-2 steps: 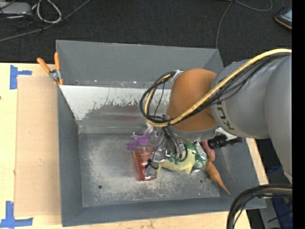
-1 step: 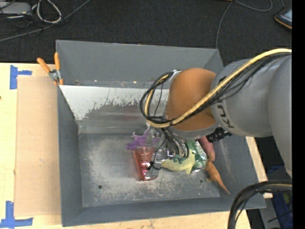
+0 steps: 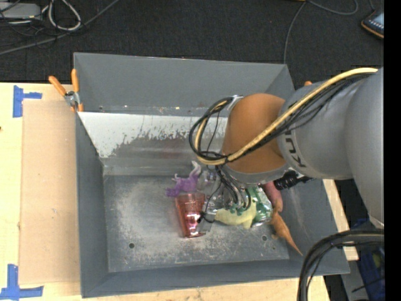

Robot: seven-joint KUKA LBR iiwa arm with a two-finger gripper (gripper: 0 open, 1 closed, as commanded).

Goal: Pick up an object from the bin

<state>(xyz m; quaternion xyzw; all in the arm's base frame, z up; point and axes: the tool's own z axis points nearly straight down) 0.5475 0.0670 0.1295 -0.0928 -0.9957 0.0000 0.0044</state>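
Observation:
My gripper (image 3: 210,213) reaches down into the middle of the bin from under the orange wrist cover. Its tip sits at the right edge of a translucent red plastic cup (image 3: 188,215) lying on the bin floor. Just behind the cup lies a small purple toy (image 3: 183,184). To the gripper's right rests a pale yellow and green soft thing (image 3: 246,214). The view does not show whether anything is between the fingers.
An orange carrot-shaped piece (image 3: 283,231) and a pink thing (image 3: 276,199) lie at the bin's right side, partly under the arm. The arm and its cables cover the bin's right rear. Bare floor stretches to the left and front.

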